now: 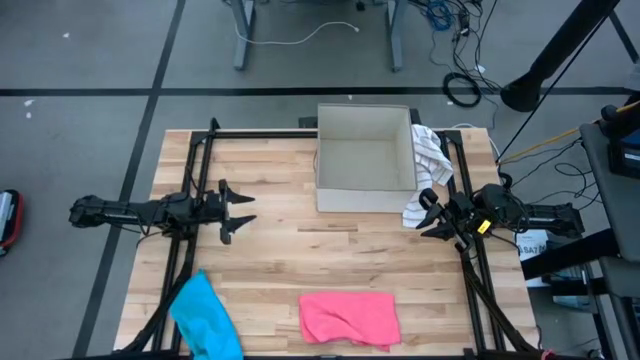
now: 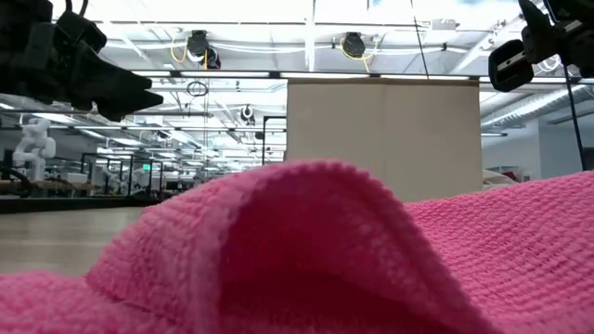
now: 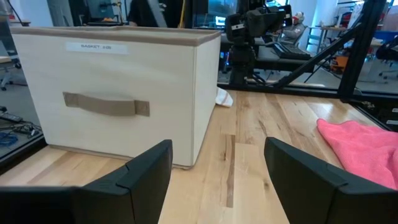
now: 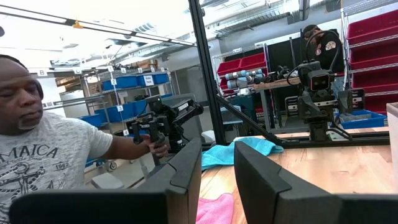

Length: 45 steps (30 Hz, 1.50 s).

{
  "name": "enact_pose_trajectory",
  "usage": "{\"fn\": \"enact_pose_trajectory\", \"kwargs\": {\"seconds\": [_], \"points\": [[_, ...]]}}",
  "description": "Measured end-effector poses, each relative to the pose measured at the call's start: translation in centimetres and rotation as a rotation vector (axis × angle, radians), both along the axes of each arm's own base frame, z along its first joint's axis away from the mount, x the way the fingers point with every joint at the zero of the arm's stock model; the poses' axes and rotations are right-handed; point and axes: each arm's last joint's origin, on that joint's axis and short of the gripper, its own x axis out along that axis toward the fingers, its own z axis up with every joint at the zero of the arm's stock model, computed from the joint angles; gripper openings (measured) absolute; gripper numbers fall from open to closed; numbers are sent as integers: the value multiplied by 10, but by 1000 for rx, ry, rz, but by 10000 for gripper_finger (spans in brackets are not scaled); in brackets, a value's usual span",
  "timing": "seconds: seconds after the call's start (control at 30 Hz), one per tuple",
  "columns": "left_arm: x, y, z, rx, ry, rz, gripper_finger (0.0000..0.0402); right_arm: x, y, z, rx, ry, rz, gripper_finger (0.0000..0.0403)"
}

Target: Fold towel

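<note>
While your left gripper (image 1: 243, 211) hangs with its fingers spread wide over the left side of the table (image 1: 270, 270), the pink towel (image 1: 349, 318) lies folded near the front edge, touched by neither arm. Your right gripper (image 1: 428, 215) sits beside the box (image 1: 365, 160), fingers a little apart and holding nothing. You also have a blue cloth (image 1: 205, 316) at the front left corner and a striped cloth (image 1: 428, 168) lying by the box's right side.
</note>
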Motion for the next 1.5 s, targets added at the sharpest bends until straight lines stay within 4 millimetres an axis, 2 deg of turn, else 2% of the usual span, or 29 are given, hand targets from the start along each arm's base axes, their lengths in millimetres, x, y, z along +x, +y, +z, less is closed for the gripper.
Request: {"fn": "enact_pose_trajectory", "kwargs": {"seconds": [0.37, 0.63, 0.83, 0.97, 1.13, 1.23, 1.3, 1.5], "points": [[0, 0, 5, 5, -50, 15, 261, 0, 0, 0, 0, 0, 0, 82], [-11, 5, 49, 29, -508, 157, 261, 0, 0, 0, 0, 0, 0, 82], [-34, 6, 78, -27, -893, 164, 261, 0, 0, 0, 0, 0, 0, 82], [-52, 3, 103, 28, -1115, 57, 261, 0, 0, 0, 0, 0, 0, 82], [-78, -1, 151, 173, -1299, -53, 261, 0, 0, 0, 0, 1, 0, 82], [-81, -2, 180, 205, -1291, -74, 261, 0, 0, 0, 0, 1, 0, 82], [-77, -2, 197, 229, -1214, -67, 261, 0, 0, 0, 0, 1, 0, 82], [-40, -1, 246, 251, -804, -18, 261, 0, 0, 0, 0, 3, 0, 82]]}}
